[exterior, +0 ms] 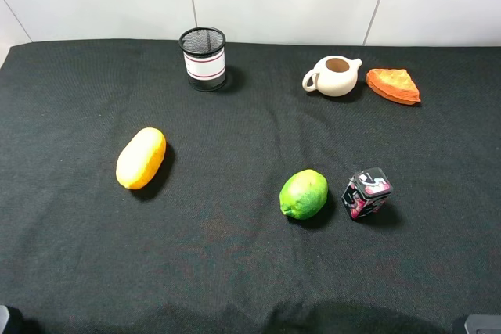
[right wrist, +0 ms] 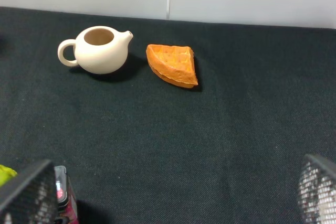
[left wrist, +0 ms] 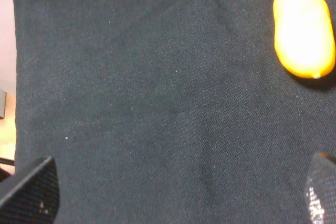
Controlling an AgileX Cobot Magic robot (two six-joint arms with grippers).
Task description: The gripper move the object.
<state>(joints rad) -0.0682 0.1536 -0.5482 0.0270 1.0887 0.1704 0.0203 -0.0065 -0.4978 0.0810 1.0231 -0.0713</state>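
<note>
Both grippers hover high above the near table edge, the left gripper (left wrist: 178,192) with jaws spread wide and empty, the right gripper (right wrist: 173,192) likewise parted around nothing. Taking the lime (exterior: 304,194) as landmark, the yellow fruit (exterior: 142,158) lies well left, the patterned cube (exterior: 368,192) just right. The right arm looks nearer, its view catching the lime's green edge.
</note>
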